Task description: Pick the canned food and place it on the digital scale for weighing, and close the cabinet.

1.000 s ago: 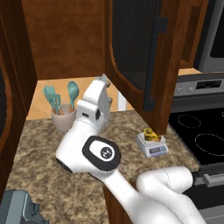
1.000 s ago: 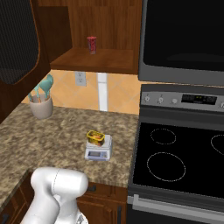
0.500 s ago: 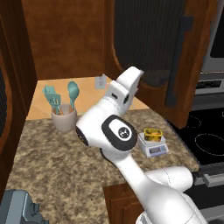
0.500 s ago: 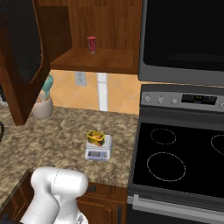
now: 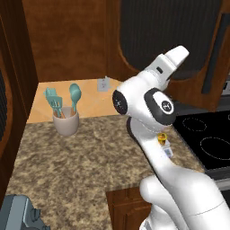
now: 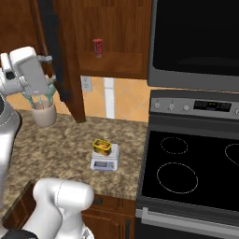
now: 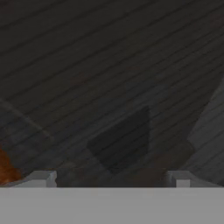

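Near the worktop's right edge the canned food (image 6: 101, 146) sits on the digital scale (image 6: 104, 163); our empty, open tool (image 7: 111, 177) has swung the cabinet (image 6: 63, 56) door further closed.

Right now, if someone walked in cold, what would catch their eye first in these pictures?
First the white arm, reared up with its open jaws pressed close against the dark ribbed panel of the cabinet door, which stands partly open over the counter. Next, the yellow canned food sitting on the digital scale, just left of the black stove.
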{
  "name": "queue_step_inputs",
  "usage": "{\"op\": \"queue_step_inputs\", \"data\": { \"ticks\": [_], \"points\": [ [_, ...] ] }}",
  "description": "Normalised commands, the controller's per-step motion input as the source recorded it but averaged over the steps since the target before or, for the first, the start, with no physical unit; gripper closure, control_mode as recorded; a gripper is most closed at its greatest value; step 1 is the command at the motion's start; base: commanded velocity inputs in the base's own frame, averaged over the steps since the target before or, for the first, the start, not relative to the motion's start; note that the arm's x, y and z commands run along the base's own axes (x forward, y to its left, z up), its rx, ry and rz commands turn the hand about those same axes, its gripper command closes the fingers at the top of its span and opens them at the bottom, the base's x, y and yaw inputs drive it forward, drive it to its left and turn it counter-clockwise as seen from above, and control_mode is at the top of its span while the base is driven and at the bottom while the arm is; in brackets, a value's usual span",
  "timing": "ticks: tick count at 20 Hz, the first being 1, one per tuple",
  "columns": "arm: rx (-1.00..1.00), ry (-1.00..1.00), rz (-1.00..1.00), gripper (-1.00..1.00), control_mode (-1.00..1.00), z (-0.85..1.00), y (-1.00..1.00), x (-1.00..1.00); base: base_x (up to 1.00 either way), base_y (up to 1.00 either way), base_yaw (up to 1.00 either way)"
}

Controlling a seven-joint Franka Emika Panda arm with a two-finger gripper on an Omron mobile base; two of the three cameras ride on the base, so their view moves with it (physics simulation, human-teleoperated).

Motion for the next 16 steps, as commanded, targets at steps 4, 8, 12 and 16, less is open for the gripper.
{"op": "queue_step_inputs", "data": {
  "ticks": [4,8,12,16],
  "points": [
    [0.11,0.18,0.17,-1.0,-1.0,-0.37,-0.51,1.0,0.0,0.0,0.0],
    [0.15,0.12,0.25,-1.0,-1.0,-0.48,-0.54,1.0,0.0,0.0,0.0],
    [0.19,0.02,0.27,-1.0,-1.0,-0.12,-0.5,1.0,0.0,0.0,0.0],
    [0.21,0.0,0.24,-1.0,-1.0,-0.22,-0.48,1.0,0.0,0.0,0.0]
  ]
}}
